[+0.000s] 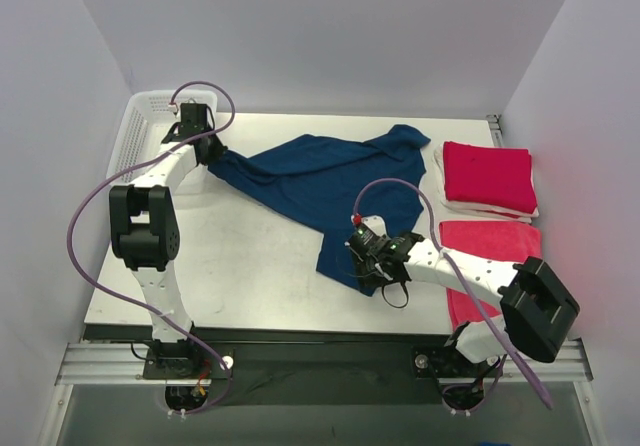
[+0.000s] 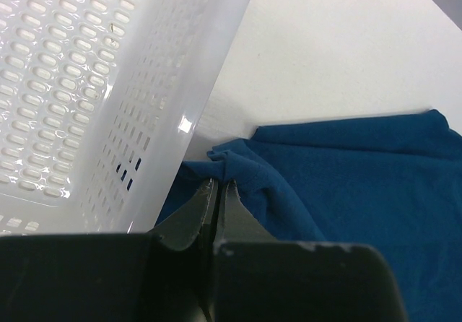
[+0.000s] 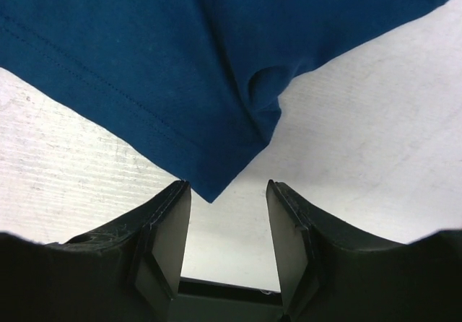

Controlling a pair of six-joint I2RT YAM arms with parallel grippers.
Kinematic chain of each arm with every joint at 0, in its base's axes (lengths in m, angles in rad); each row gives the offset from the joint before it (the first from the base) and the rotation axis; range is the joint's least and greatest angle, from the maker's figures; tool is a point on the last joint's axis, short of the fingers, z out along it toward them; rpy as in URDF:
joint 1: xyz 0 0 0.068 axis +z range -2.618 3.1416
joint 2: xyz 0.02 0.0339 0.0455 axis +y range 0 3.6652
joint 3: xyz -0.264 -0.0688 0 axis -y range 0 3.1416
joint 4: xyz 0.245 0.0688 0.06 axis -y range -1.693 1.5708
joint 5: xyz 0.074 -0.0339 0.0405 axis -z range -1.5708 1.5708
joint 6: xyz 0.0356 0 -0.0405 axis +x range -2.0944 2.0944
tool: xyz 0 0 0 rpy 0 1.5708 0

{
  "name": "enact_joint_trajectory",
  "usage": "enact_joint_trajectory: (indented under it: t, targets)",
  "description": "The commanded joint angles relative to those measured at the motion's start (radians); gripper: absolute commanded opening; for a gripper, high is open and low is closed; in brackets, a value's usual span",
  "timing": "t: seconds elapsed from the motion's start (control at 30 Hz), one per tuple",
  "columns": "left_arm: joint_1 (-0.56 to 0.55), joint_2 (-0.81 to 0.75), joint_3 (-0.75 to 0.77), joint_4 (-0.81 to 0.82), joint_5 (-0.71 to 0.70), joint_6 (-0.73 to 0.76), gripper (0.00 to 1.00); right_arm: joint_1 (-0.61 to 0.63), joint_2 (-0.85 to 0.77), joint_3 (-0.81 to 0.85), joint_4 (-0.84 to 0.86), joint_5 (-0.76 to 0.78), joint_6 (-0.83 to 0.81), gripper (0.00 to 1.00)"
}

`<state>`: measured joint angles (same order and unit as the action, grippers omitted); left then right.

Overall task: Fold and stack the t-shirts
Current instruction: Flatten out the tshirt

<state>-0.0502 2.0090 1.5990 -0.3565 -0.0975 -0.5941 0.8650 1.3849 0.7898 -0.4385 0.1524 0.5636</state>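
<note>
Black fingers of right gripper (image 3: 225,188) closest to lens, about half parted, nothing clamped. Hem corner of navy tee (image 3: 144,62) flat on table (image 3: 375,120), its tip just at the finger ends, loose rather than pinched.

Navy tee across middle of table, rumpled, drawn out on a diagonal from far left down to near centre. Far edge bunched up toward the right. No chest print on show from any view, so probably face down or folded under; cannot tell which.

Left gripper (image 2: 215,186) fully closed, small bunched fold of navy cloth nipped at its tips. Cloth pulled toward it in top view, so a real hold by the look. Just beside wall of white mesh basket (image 2: 72,84) at far-left corner.

Far red tee (image 1: 488,174) folded at right edge of table, pale edges showing beneath, nature unclear. Near red tee (image 1: 490,238) folded just in front of it, partly hidden under right arm. Both apart from navy tee.

Likely step: spreading navy tee flat ahead of first fold. Folding of navy not yet begun; reds look done. Roughly mid-task.

Next move, as a guess: either a fresh pinch on that hem corner or a pull-back to tug and smooth. Needed: jaws low to table, corner properly between pads, only one layer caught. Also needed: left-hand corner drawn clear of basket, wrinkles and bunched far edge flattened before any fold.
</note>
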Motion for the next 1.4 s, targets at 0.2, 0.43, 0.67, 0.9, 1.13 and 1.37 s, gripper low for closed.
enact_joint_trajectory:
  t: [0.2, 0.43, 0.67, 0.9, 1.13, 1.37]
  targets:
    - [0.007, -0.033, -0.008, 0.013, -0.01, 0.008, 0.0, 0.005, 0.095, -0.053, 0.082, -0.054, 0.036, 0.41]
    - [0.007, -0.038, -0.013, 0.01, -0.018, 0.01, 0.0, 0.003, 0.128, -0.075, 0.092, -0.088, 0.053, 0.35]
    - [0.009, -0.044, -0.019, 0.007, -0.022, 0.011, 0.0, 0.005, 0.094, -0.093, 0.035, -0.073, 0.073, 0.0]
    - [0.009, -0.067, -0.021, -0.005, -0.018, 0.019, 0.0, 0.005, -0.033, -0.022, -0.13, 0.064, 0.078, 0.0]
    - [0.007, -0.151, -0.05, -0.035, 0.012, 0.033, 0.0, -0.094, -0.242, 0.187, -0.333, 0.328, -0.013, 0.0]
    - [-0.008, -0.317, -0.207, -0.041, 0.08, -0.007, 0.0, -0.316, -0.36, 0.393, -0.344, 0.4, -0.143, 0.0]
